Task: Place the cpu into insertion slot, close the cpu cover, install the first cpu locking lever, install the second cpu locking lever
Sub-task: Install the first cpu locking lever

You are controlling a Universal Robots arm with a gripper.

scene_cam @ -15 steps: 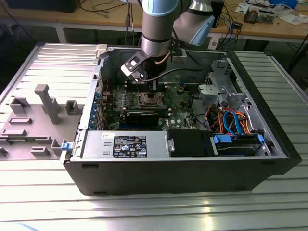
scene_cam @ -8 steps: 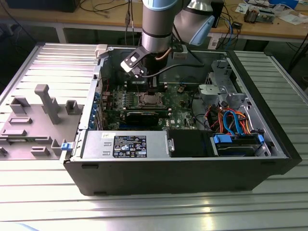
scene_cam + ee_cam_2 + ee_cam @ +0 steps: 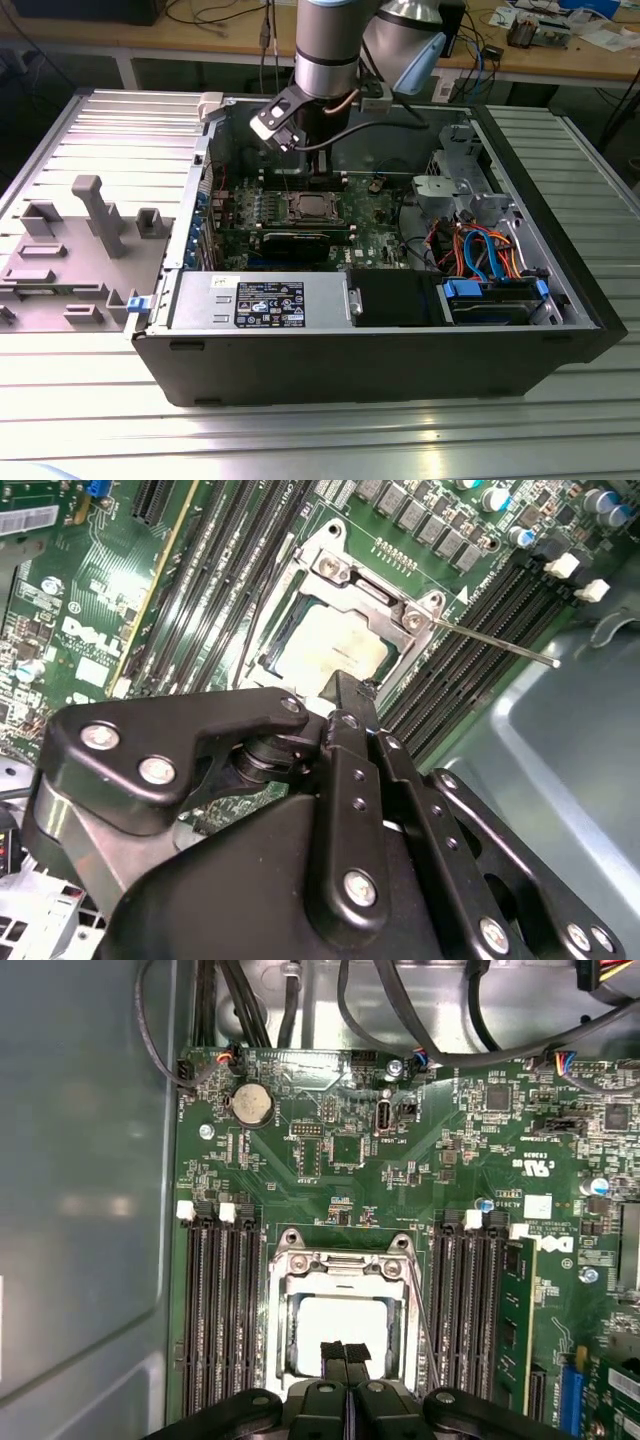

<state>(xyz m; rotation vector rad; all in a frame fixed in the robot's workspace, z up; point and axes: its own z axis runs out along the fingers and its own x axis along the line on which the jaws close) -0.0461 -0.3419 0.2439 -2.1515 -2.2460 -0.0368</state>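
Note:
The cpu point(image 3: 338, 1325) lies in the insertion slot point(image 3: 310, 208) on the green motherboard, its pale metal top showing through the window of the cpu cover point(image 3: 340, 1265). The silver cover lies flat over it, with the chip point(image 3: 335, 640) framed by the cover point(image 3: 372, 588) in the second wrist view too. My gripper point(image 3: 345, 1352) hangs just above the near edge of the chip, fingers point(image 3: 343, 705) pressed together with nothing between them. A thin wire locking lever point(image 3: 500, 645) sticks out from the socket's corner over the memory slots.
Black memory slots point(image 3: 215, 1300) flank the socket on both sides. A round coin battery point(image 3: 252, 1104) and cables point(image 3: 400, 1020) lie beyond it. The case's grey metal wall point(image 3: 80, 1180) stands close by. In the exterior view the arm point(image 3: 328, 50) reaches down into the open computer case point(image 3: 380, 340).

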